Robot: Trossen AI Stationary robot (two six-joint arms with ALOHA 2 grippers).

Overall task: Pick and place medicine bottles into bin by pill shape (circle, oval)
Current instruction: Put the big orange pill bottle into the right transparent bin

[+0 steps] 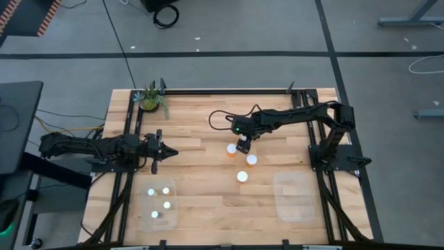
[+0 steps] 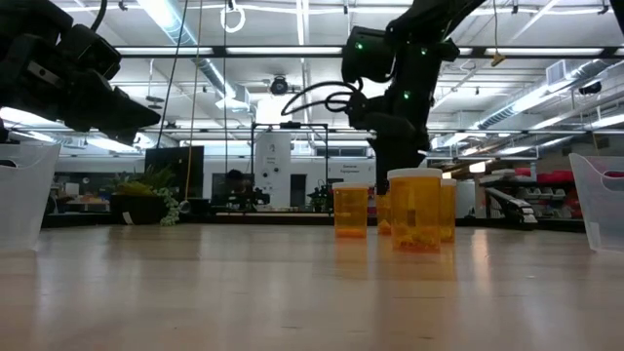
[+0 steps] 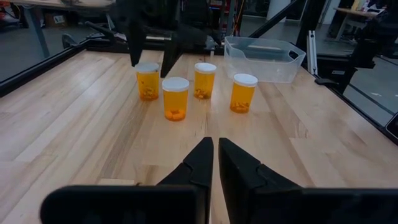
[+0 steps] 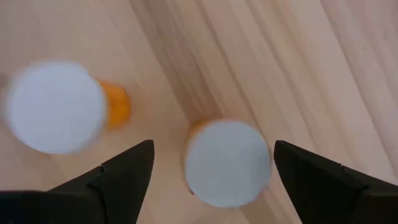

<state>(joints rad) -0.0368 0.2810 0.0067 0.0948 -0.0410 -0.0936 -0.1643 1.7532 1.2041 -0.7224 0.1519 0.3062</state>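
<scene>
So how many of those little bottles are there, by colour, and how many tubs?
Orange plastic bottles with white caps, on the bare wood: 4
Small whitish bottles, inside the left clear plastic tub: 4
Clear plastic tubs, counting the right one: 2
Total: 10

A green potted plant (image 1: 150, 98) sits at the wooden table's (image 1: 208, 208) far corner.

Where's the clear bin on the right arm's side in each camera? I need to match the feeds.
High view: the clear bin sits near the table's front right corner.
Low view: the bin is at the far right edge, cut off.
Left wrist view: the bin is beyond the bottles.
Right wrist view: not in it.
Shared landmark: the orange bottles, seen in all four.
</scene>
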